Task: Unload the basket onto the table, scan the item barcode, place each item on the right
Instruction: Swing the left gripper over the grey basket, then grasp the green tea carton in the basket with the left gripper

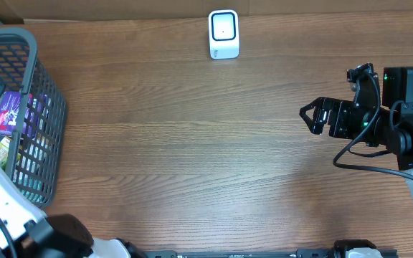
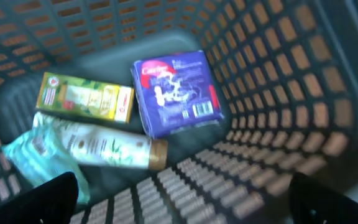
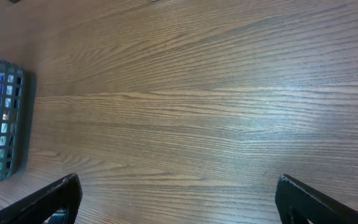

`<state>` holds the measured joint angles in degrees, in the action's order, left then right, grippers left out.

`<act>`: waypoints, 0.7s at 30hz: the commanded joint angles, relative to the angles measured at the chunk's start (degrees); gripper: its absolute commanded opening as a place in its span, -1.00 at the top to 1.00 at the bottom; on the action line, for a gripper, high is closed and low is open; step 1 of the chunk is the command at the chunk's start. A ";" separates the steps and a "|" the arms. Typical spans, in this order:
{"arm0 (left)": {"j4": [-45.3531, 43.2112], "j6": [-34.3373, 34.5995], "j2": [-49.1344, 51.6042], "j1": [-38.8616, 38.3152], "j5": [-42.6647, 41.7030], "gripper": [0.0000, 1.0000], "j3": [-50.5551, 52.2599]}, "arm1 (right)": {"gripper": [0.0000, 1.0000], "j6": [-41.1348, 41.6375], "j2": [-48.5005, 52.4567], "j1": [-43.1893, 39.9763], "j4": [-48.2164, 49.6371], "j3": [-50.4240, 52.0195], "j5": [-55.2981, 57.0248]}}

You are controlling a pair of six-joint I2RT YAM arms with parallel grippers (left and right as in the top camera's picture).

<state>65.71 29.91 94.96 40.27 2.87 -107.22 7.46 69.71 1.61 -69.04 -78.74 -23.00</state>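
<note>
Blue pkt (image 2: pixel 178 93) below L tool (image 2: pixel 191 200), apart.

The left gripper (image 2: pixel 185 202) hung wide open at the left edge of the desk (image 1: pixel 192 158); the right gripper (image 1: pixel 311 117) stood open near the right edge.

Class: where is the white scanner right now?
Overhead view: the white scanner stands at the far edge of the table, near centre, right of the basket.

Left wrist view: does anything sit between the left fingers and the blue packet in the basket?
Nothing visible does. The blue packet lies uncovered in the basket, beside the yellow box and tube; the left fingers hang open above it.
</note>
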 commanded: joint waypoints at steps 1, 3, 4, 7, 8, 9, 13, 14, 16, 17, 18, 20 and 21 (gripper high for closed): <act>-2.03 -1.38 6.21 0.35 2.27 -0.87 -0.87 | -1.00 -0.22 -0.09 0.26 0.22 -1.57 0.50; -2.08 -2.82 8.70 0.63 2.69 -0.76 -0.87 | -1.00 -0.22 -0.02 0.26 0.13 -1.57 0.50; -1.62 -2.93 10.32 0.98 2.73 -0.75 -0.87 | -1.00 -0.22 0.04 0.26 0.07 -1.57 0.50; 1.16 -2.86 14.40 2.75 1.99 -0.77 -0.76 | -1.00 -0.22 0.70 0.26 -0.52 -1.57 0.50; 1.53 -2.86 15.10 3.37 1.99 -0.77 -0.66 | -1.00 -0.22 0.94 0.26 -0.66 -1.57 0.50; 1.66 -2.86 15.58 4.00 1.99 -0.77 -0.39 | -1.00 -0.22 1.16 0.26 -0.85 -1.57 0.50; 1.31 -0.81 16.37 8.66 -0.04 -0.78 2.34 | -1.00 -0.26 3.02 0.26 -1.29 -1.46 0.50; 1.36 -0.11 16.37 9.68 0.07 -0.79 2.91 | -1.00 -0.24 3.34 0.26 -1.29 -1.46 0.48; 1.11 0.13 16.37 11.37 0.68 -0.76 4.50 | -1.00 -0.24 4.26 0.28 -1.14 -1.46 0.46; 0.61 0.13 16.37 11.85 1.14 -0.75 5.20 | -1.00 -0.22 4.46 0.28 -1.11 -1.46 0.46; 0.13 0.09 16.37 12.04 1.20 -0.75 5.73 | -1.00 -0.24 4.74 0.28 -1.14 -1.46 0.48; -1.14 -0.59 16.37 12.22 1.77 -0.76 7.48 | -1.00 -0.24 5.18 0.28 -1.18 -1.46 0.48; -1.99 -2.01 16.37 12.22 2.05 -0.76 8.24 | -1.00 -0.24 5.31 0.26 -1.20 -1.46 0.48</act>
<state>65.23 28.82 111.37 52.77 3.84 -101.47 7.46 74.72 1.61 -70.32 -78.74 -22.90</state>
